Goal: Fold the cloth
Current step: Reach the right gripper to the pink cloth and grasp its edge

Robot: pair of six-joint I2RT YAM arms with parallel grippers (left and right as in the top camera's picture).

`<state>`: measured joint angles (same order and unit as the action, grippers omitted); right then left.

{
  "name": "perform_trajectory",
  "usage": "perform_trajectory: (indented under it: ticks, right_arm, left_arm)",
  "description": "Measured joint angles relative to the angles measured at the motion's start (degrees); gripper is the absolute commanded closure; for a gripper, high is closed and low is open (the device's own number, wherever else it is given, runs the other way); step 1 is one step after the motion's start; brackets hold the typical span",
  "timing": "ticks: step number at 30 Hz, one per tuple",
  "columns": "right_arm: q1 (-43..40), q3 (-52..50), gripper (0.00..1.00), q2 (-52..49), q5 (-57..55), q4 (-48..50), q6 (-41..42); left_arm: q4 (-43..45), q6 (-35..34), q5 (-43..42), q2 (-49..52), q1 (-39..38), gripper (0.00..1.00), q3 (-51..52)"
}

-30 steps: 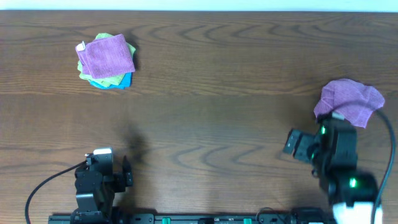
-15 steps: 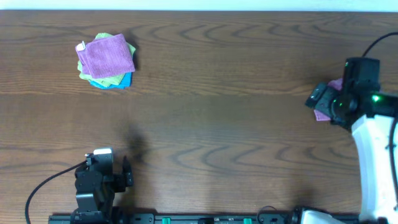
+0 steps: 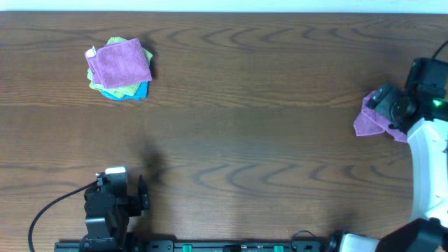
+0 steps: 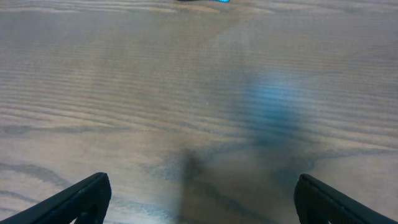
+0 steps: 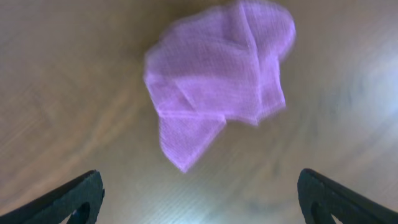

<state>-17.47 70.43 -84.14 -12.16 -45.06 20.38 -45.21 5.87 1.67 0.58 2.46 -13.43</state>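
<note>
At the frame's right edge, the right gripper (image 5: 199, 188), jaws apart, is hovering over the crumpled purple cloth (image 3: 367, 123), likely needing to pinch 1 corner next.

— Is any writing, brand or number being shown anywhere?

— None is being made out. A small white tag (image 3: 91, 52) is being shown at the corner of the folded purple cloth (image 3: 123, 63) atop the pile in the overhead view, but it is too small, and nothing on it is being resolved.

— And on the crumpled purple cloth (image 5: 217, 81)?

— No readable label or print is being shown there either.
</note>
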Motion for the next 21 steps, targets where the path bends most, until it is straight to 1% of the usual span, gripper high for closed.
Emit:
perform_trajectory:
  ticks: [6,13,17,19,21]
  right_arm:
    - [-2.2,0.0,0.01,-3.8,0.8,7.5,-4.5]
    - [-7.6,0.0,0.01,-13.1,0.8,8.8,-5.8]
    - [-10.4,0.0,0.01,-16.3,0.8,10.3,-6.0]
    - [-11.8,0.0,0.04,-17.7,1.4,10.7,-6.1]
    - [-13.2,0.0,0.09,-19.1,3.2,11.5,-6.8]
  left_arm:
    - [0.0,0.0,0.0,0.0,0.0,0.05,0.0]
    - [0.0,0.0,0.0,0.0,0.0,0.05,0.0]
    - [0.0,0.0,0.0,0.0,0.0,0.05,0.0]
    - [0.0,0.0,0.0,0.0,0.0,0.05,0.0]
    - [0.0,0.0,0.0,0.0,0.0,0.05,0.0]
